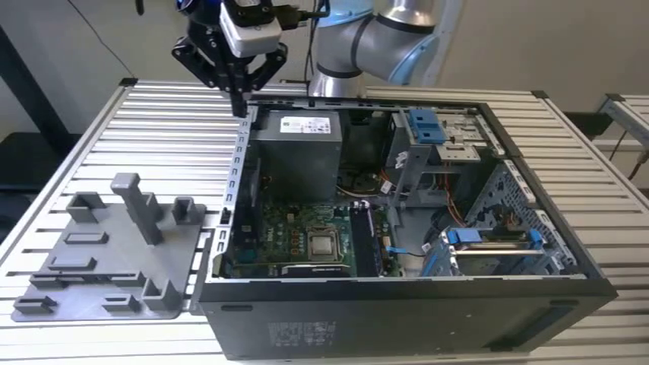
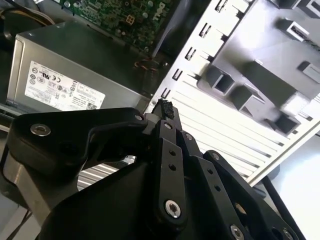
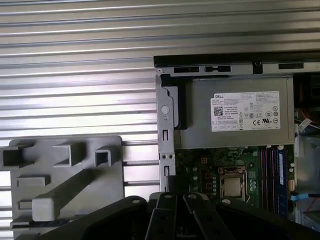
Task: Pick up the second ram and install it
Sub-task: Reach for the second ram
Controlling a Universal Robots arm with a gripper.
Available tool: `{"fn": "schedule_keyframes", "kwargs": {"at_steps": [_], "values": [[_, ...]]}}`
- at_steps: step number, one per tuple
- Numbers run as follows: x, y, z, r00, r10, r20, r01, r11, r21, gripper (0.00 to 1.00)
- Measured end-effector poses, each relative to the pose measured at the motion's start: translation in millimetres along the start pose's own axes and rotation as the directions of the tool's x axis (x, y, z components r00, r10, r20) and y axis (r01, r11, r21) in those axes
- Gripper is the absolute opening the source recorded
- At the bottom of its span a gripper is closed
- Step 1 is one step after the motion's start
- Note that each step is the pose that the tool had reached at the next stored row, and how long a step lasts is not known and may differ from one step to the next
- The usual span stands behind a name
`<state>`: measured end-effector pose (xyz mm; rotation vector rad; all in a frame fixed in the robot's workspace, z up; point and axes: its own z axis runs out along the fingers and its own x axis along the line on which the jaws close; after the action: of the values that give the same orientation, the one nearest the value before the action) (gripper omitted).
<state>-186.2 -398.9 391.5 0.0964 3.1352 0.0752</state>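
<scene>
Claw [image 1: 242,109] hangs empty, fingers pressed together, over the case's [image 1: 406,319] rear rim near the tabletop's [image 1: 152,129] far edge, while the second ram [image 1: 365,239] apparently stands slotted beside the processor [image 1: 322,245]; risk: an unlatched end would leave it tilted.

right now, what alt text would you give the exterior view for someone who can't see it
The robot's claw, shut, hangs over the far corner of an open computer case, toward the exterior view's left. A grey plastic tray with upright pegs sits on the slatted metal table beside the case, on that same side.
</scene>
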Motion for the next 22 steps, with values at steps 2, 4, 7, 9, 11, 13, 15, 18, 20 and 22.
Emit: {"fn": "schedule_keyframes", "kwargs": {"at_steps": [2, 4, 7, 9, 11, 13, 15, 18, 20, 22], "values": [[4.2, -0.3, 0.0, 1.0, -0.002, -0.0002, 0.002, 1.0, 0.0, 0.11], [8.2, -0.5, 0.1, 1.0, -0.004, -0.0002, 0.004, 1.0, 0.0, 0.11], [14.3, -0.9, 0.2, 1.0, -0.007, -0.0003, 0.007, 1.0, 0.0, 0.11], [18.7, -1.1, 0.3, 1.0, -0.008, -0.0004, 0.008, 1.0, 0.0, 0.11], [23.7, -1.5, 0.4, 1.0, -0.01, -0.0005, 0.01, 1.0, 0.0, 0.11], [28.7, -1.8, 0.5, 0.9999, -0.012, -0.0006, 0.012, 0.9999, -0.0001, 0.11], [32.9, -2.0, 0.5, 0.9999, -0.013, -0.0007, 0.013, 0.9999, 0.0, 0.11], [39.2, -2.4, 0.7, 0.9999, -0.016, -0.0008, 0.016, 0.9999, -0.0001, 0.11], [43.3, -2.7, 0.8, 0.9998, -0.017, -0.0008, 0.017, 0.9998, -0.0001, 0.11], [47.3, -3.0, 0.9, 0.9998, -0.019, -0.0009, 0.019, 0.9998, -0.0001, 0.11]]}}
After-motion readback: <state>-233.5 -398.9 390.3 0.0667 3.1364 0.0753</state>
